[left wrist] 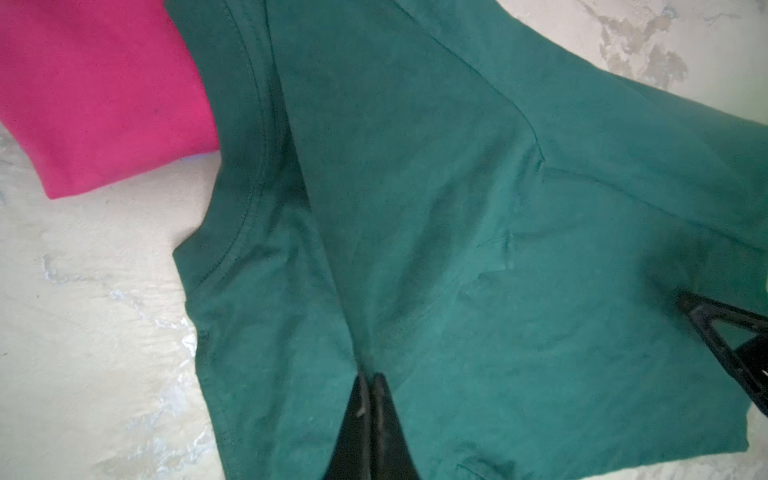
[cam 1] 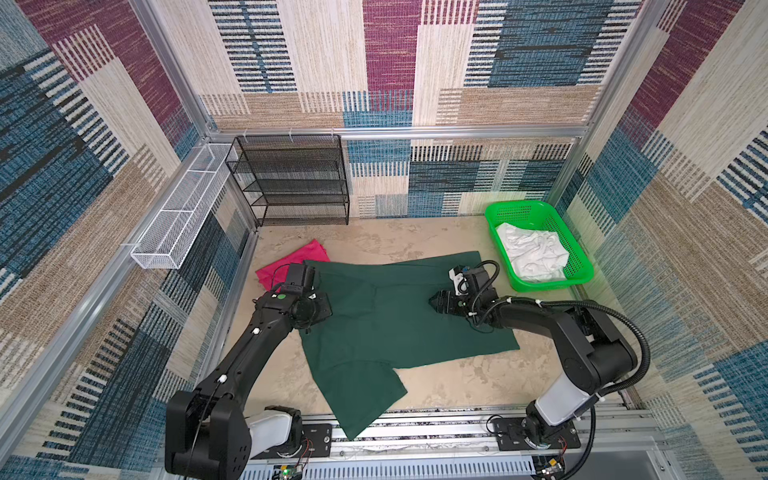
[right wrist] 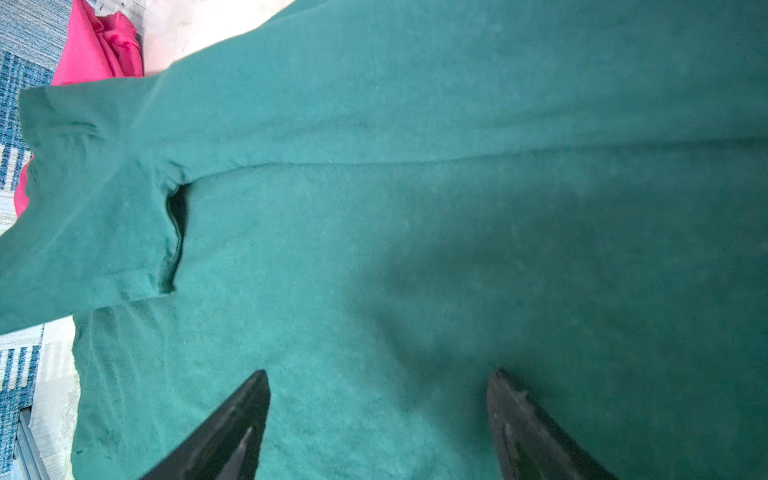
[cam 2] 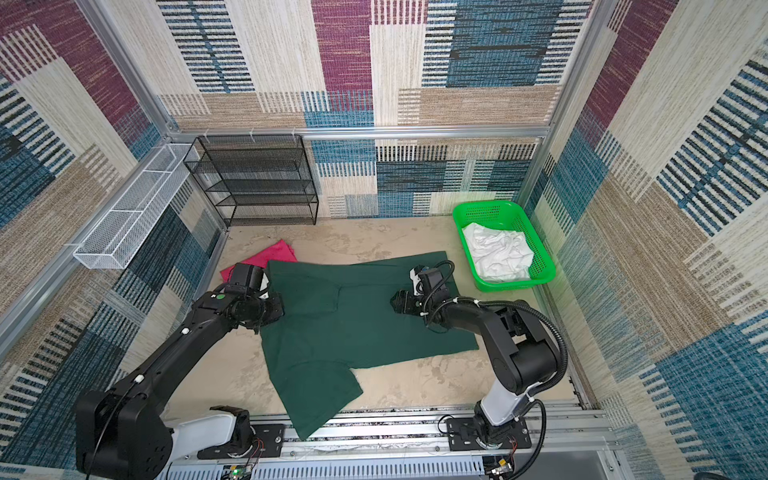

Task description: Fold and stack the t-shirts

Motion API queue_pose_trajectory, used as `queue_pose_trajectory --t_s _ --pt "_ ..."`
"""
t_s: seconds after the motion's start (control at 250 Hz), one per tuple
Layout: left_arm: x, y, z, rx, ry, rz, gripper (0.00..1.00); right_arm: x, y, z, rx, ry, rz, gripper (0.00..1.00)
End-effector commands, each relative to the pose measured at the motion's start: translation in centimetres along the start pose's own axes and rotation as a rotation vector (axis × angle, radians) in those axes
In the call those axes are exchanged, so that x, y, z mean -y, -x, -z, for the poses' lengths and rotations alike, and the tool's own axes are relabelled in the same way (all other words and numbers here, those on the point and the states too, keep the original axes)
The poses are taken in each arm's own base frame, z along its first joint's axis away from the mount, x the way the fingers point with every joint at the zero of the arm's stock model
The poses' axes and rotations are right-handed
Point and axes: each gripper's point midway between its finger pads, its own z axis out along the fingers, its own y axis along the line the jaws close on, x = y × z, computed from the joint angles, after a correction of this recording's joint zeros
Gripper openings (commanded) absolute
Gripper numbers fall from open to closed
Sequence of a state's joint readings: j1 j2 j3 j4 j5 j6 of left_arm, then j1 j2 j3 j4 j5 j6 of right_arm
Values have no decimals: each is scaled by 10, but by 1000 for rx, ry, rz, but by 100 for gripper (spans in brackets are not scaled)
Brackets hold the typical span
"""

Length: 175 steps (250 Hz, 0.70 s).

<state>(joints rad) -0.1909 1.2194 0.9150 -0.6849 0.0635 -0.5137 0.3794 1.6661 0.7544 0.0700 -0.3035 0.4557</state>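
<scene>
Forest-green cloth t-shirt (cam 1: 395,316), limp and light, sprawls on the desk (cam 1: 457,386). The left tool (left wrist: 371,376) pinches a shoulder fold; the right tool (right wrist: 378,374) gapes above. Hem corners look the surest hold.

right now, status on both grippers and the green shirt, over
Left gripper shut, pinching dark green t-shirt. Right gripper open over it, empty. Green edge overlaps pink t-shirt.

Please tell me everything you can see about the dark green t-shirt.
The dark green t-shirt is plain soft cloth, short-sleeved, lying spread on the beige table. One sleeve reaches over the near edge. Its collar side overlaps the pink t-shirt. The left gripper is shut on a fold near the collar; the right gripper is open over its middle.
</scene>
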Motion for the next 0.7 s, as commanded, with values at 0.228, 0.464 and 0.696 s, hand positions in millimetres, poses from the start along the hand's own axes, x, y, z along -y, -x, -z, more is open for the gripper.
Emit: queue_pose_trajectory --t_s 0.228,0.464,0.696 --pt "-11 -45 -23 -113 -5 64 0 22 -30 10 -92 -109 -77 84" --pt "-18 -49 -14 -79 15 56 0 18 -23 13 -72 -106 -81 84" --pt "-74 -64 -30 -85 288 -12 20 18 -15 29 -40 -140 -63 85"
